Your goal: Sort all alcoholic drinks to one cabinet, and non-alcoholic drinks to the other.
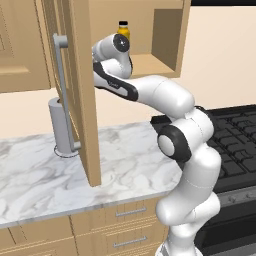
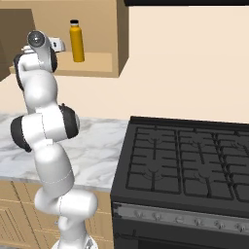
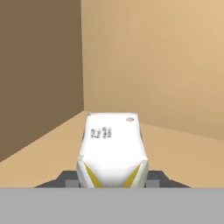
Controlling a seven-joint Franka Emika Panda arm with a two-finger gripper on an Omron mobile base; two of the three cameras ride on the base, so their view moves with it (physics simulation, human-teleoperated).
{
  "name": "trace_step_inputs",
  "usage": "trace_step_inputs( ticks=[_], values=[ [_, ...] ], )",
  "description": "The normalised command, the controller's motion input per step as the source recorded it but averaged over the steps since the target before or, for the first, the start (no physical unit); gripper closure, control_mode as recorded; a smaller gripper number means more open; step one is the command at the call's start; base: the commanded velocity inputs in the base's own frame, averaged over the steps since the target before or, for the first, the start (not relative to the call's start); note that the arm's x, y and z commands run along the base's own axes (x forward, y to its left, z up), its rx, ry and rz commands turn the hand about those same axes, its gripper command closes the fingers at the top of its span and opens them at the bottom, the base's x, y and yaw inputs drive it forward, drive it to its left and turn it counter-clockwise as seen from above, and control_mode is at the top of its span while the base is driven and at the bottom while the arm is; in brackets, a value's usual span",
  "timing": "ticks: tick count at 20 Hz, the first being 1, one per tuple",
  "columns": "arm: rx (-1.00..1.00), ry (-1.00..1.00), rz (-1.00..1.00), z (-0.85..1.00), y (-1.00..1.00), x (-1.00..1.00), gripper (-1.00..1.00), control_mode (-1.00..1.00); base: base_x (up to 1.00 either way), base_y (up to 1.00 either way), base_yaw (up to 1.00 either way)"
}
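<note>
My gripper [image 3: 113, 177] is inside the narrow tan cabinet [image 2: 97, 64], shut on a white carton [image 3: 112, 151] with yellow marks low on its front. The carton lies on its side between the dark fingertips [image 3: 68, 179], low over the shelf floor and near the back left corner. The non-alcoholic orange-yellow bottle [image 1: 123, 30] [image 2: 76, 43] with a black cap stands upright on the same shelf, just right of my hand. The cabinet door [image 1: 82, 100] with its long grey bar handle [image 1: 62, 90] is swung wide open. The alcoholic drinks are out of view.
A paper towel roll [image 1: 61, 127] stands on the marble counter [image 1: 50, 175] behind the open door. A black stove [image 2: 185, 160] lies to the right. A closed tan cabinet front [image 1: 20, 45] hangs left of the door. Drawers [image 1: 125, 220] run under the counter.
</note>
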Motion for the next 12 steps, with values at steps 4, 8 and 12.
trace_step_inputs(
  ticks=[4,8,12],
  values=[
    [0.00,0.03,0.00,-0.11,0.02,0.00,1.00,-1.00,0.00,0.00,0.00],
    [0.00,0.02,0.00,-0.08,0.02,0.04,-1.00,-1.00,0.00,0.00,0.00],
    [0.03,-0.02,0.00,-0.01,0.00,0.00,-1.00,-1.00,0.00,0.00,0.00]
  ],
)
